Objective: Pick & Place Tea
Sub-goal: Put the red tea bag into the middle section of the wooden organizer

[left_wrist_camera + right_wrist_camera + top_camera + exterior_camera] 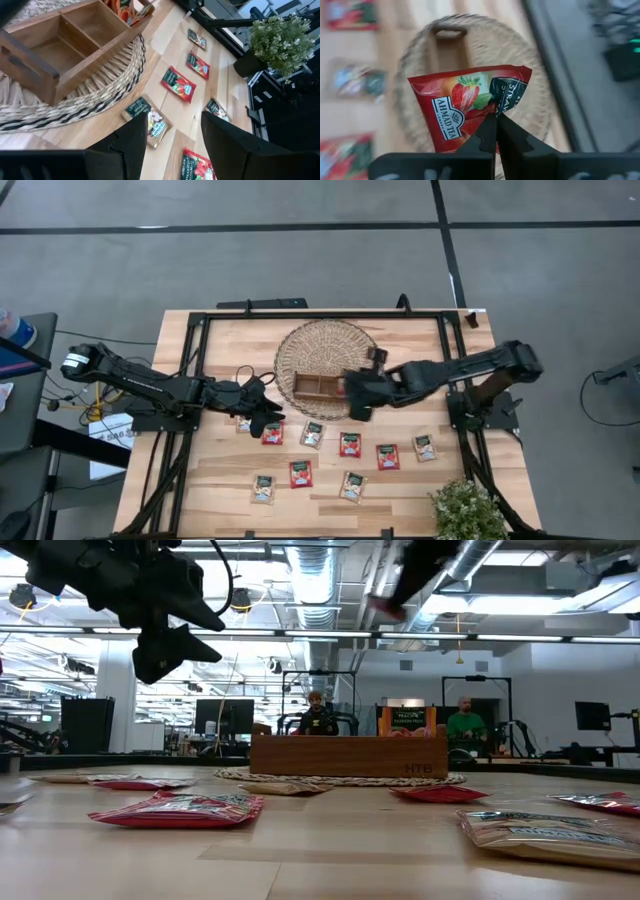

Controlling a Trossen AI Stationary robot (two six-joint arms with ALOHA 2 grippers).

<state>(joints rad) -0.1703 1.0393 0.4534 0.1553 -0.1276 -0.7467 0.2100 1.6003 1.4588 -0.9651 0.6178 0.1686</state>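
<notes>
The right gripper [496, 122] pinches a red tea sachet [465, 107] above the wicker basket [325, 345]. The left gripper [172, 140] hangs open beside the basket.

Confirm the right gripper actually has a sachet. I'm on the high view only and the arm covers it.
Observer: Yes. The right wrist view shows the right gripper shut on a red strawberry sachet, pinched at one edge, with the wicker basket beneath it.
Operator: Anything in the tray?
Observer: The left wrist view shows sachets in one end compartment of the wooden tray. The other two compartments look bare.
Operator: Left gripper?
Observer: The left gripper is open and holds nothing. A green-topped sachet shows between its fingers, lying on the table beside the basket rim.
</notes>
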